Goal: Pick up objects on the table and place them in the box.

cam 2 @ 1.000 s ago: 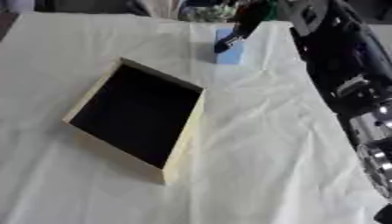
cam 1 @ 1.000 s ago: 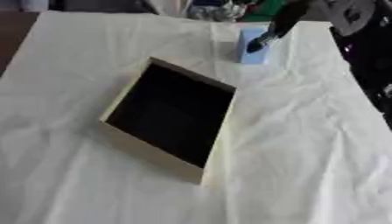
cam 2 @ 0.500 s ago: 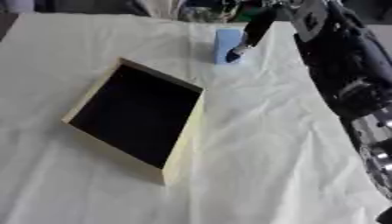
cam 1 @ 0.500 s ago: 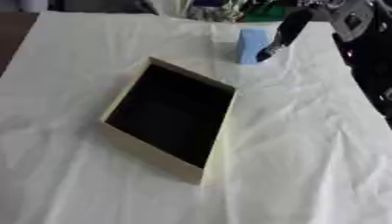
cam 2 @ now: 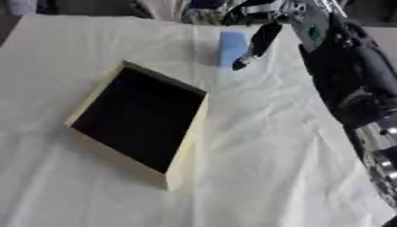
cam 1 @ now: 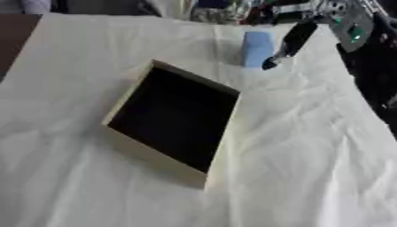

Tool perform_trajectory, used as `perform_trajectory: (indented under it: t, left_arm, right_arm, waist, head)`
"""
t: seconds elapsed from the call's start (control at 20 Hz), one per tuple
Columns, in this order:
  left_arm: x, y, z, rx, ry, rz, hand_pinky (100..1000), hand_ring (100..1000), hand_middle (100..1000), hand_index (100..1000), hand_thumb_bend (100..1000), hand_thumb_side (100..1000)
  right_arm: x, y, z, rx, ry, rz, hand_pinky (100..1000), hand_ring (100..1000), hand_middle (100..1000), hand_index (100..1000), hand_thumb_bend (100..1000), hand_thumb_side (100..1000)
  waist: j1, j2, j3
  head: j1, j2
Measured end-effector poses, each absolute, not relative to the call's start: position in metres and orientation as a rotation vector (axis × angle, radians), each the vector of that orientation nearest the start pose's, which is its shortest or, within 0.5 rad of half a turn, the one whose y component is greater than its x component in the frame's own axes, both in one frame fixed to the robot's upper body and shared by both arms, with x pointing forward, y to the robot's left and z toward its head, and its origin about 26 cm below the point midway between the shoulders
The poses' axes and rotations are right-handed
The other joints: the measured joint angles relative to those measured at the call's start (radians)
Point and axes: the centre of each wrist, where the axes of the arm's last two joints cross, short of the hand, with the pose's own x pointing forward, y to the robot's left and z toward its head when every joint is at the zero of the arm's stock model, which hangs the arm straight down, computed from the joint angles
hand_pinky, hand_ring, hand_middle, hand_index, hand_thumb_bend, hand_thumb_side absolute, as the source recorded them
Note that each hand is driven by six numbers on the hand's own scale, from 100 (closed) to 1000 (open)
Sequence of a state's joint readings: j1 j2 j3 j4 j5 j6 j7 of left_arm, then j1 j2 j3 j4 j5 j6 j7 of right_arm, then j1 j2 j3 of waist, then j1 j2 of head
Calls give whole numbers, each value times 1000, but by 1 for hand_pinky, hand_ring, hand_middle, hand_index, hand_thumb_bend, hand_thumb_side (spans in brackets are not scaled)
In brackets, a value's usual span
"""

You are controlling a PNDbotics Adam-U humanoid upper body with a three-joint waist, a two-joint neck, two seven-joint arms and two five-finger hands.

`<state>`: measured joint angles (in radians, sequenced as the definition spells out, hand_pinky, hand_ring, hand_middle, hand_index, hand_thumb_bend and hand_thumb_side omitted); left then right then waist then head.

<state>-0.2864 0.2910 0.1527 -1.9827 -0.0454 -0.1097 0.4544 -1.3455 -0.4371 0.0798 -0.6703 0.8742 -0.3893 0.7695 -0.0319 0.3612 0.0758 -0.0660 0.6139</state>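
Observation:
An open cream box (cam 1: 153, 156) with a dark inside lies askew on the white cloth, left of centre. Beyond its far corner a light blue block (cam 1: 256, 48) stands near the table's far edge. My right hand (cam 1: 290, 41) comes in from the upper right. One straight black finger points down just to the right of the block, its tip by the block's lower right corner. I cannot tell whether it touches the block. Nothing is held. My left hand shows in no view.
My black and silver right arm (cam 2: 350, 77) runs down the right side of the view. Mixed clutter (cam 1: 225, 11) sits beyond the table's far edge. The cloth (cam 1: 302, 146) is wrinkled around the box.
My right hand's finger has moved from across the blue block to its right side. The block and the box stay where they were.

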Motion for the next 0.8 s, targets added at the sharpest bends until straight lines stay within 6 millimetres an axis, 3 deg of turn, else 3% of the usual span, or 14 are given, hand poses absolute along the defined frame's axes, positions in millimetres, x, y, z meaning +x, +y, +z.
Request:
perform_trajectory:
  t: [0.35,0.6,0.7,0.8]
  left_arm:
    - [299,294,202,532,-2419,283,685,502,416,715,296,111]
    - [299,294,203,530,-2421,283,685,502,415,715,295,112]
    - [300,294,203,528,-2425,282,685,502,415,715,294,112]
    - [300,294,204,526,-2429,281,685,502,415,715,294,112]
  right_arm:
    - [511,-251,329,-771,-1290,1825,875,928,821,922,516,334]
    - [511,-250,328,-802,-1310,1838,858,895,735,862,369,168]
    - [511,-249,328,-814,-1320,1836,849,870,688,826,345,100]
    - [512,-249,327,-834,-1327,1832,841,851,660,806,349,100]
  waist:
    - [0,9,6]
    - [0,13,7]
    - [0,15,8]
    - [0,15,9]
  head:
    - [-8,-2]
    - [-12,-8]
    - [-15,-9]
    - [-16,-10]
